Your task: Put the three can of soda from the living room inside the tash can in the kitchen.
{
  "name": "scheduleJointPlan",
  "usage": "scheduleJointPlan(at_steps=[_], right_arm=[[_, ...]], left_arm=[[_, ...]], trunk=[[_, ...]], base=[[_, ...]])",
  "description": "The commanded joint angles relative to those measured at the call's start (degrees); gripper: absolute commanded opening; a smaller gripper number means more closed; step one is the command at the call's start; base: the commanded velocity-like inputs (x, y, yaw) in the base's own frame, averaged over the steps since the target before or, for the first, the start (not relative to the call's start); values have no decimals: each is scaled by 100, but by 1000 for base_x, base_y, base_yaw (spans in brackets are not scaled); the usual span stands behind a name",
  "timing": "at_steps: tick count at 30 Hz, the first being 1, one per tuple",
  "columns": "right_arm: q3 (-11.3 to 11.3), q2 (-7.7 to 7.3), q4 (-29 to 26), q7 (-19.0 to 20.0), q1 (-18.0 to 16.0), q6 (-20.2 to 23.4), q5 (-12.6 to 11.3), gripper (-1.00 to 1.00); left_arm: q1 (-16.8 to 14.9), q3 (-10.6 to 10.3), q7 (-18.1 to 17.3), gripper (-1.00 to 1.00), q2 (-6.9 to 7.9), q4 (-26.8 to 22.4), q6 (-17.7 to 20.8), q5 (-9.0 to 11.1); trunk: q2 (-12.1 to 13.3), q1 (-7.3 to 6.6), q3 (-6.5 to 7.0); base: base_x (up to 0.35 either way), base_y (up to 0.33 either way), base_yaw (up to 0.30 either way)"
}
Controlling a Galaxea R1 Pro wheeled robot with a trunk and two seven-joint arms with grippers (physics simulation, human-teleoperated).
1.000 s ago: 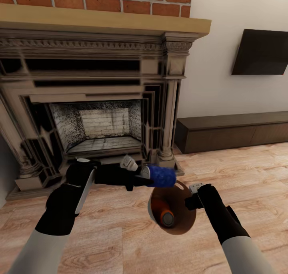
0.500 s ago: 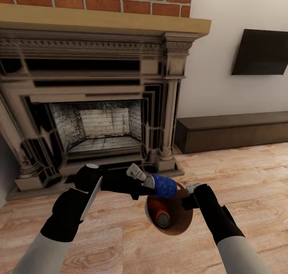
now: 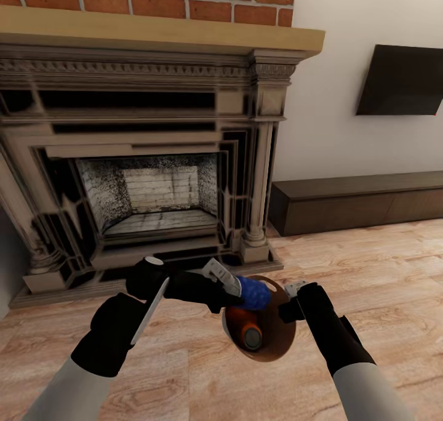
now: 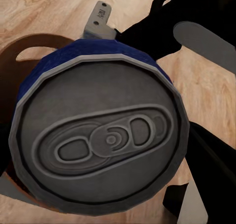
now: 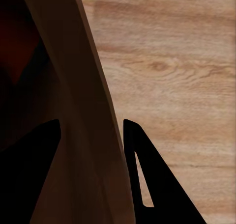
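left gripper (image 3: 237,292) — blue can (image 3: 253,292) over trash can (image 3: 278,341)

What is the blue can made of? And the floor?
The blue can looks like metal: its dull grey lid has a stamped rim and pull-tab shape, though this is a render. The floor looks like light wooden planks, with grain lines and a knot showing.

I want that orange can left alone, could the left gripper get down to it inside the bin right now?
Probably not: the left gripper is shut on the blue can, which sits across the bin mouth above the orange can.
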Motion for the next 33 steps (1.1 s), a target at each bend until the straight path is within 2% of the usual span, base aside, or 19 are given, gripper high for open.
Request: scheduleJointPlan(at_steps=[1, 3, 6, 8, 12, 14, 19, 27, 33], right_arm=[[2, 26, -2, 15, -2, 17, -111, -100], [4, 56, -2, 14, -2, 17, -108, -100], [6, 111, -6, 14, -2, 17, -47, -100], [5, 243, -9, 14, -2, 17, 178, -100], [1, 325, -10, 14, -2, 17, 354, -100], [3, 350, -12, 14, -2, 17, 387, -100], [6, 385, -18, 14, -2, 17, 425, -100], [8, 431, -19, 15, -1, 17, 438, -100], [11, 521, -19, 14, -2, 17, 445, -100]], left_arm=[[3, -63, 22, -100, -11, 15, 0, -1], [5, -131, 70, -100, -19, 24, 0, -3], [11, -223, 347, -100, -44, 71, 0, -1], [76, -321, 590, -100, -96, 160, 0, 1], [110, -367, 712, -100, -122, 272, 0, 2], [114, -373, 771, -100, -125, 289, 0, 2], [125, -390, 1194, -100, -163, 378, 0, 2], [130, -544, 1557, -100, -249, 431, 0, 2], [131, -595, 1786, -100, -315, 688, 0, 8]], trunk=[[-1, -1, 1], [-1, -1, 1], [-1, -1, 1], [-1, -1, 1], [-1, -1, 1], [-1, -1, 1], [-1, -1, 1], [-1, -1, 1], [-1, -1, 1]], base=[[0, 0, 0], [0, 0, 0], [0, 0, 0], [0, 0, 0], [0, 0, 0], [0, 0, 0], [0, 0, 0], [0, 0, 0], [0, 0, 0]])
